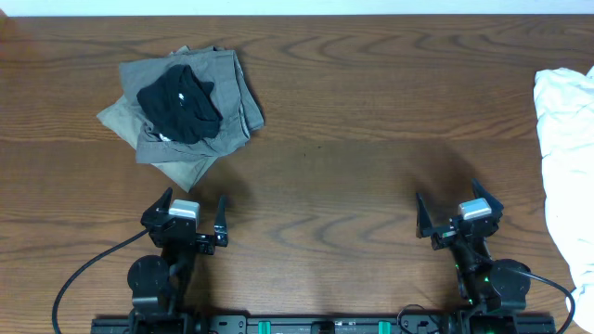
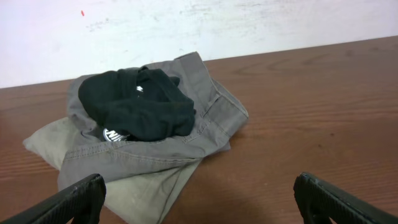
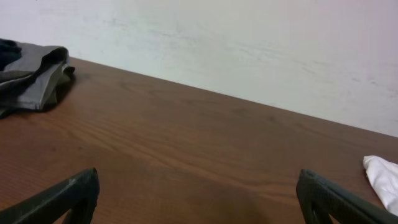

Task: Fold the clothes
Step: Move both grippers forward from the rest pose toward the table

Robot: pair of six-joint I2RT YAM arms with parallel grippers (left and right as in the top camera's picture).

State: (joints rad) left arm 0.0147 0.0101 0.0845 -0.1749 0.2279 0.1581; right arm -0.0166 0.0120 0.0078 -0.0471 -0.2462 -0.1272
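Item 1. Table (image 1: 371,102): brown wood-grain top, seen from overhead; a pale wall (image 3: 249,43) stood behind it in the wrist views.

Item 2. Grey garments (image 1: 237,88): a rumpled, loosely layered pile on the far left part of the table, ahead of the left arm and well apart from it. A waistband edge showed in the left wrist view (image 2: 208,102), and one corner of the pile showed at the left edge of the right wrist view (image 3: 37,74).

Item 3. Black garment (image 1: 178,102): bunched on top of the grey pile, resting on it. A small white mark lay at its near edge in the left wrist view (image 2: 143,106).

Item 4. White cloth (image 1: 566,139): crumpled at the table's right edge, partly out of frame, off to the right of the right arm; a tip of it showed in the right wrist view (image 3: 382,177).

Item 5. Left gripper (image 1: 195,199): at the near edge, jaws spread wide, nothing between them, touching no garment; fingertips showed far apart in its own view (image 2: 198,186).

Item 6. Right gripper (image 1: 446,190): at the near edge, jaws likewise spread wide and empty over bare wood (image 3: 199,180).

Item 7. Black cable (image 1: 79,278): looped beside the left arm's base
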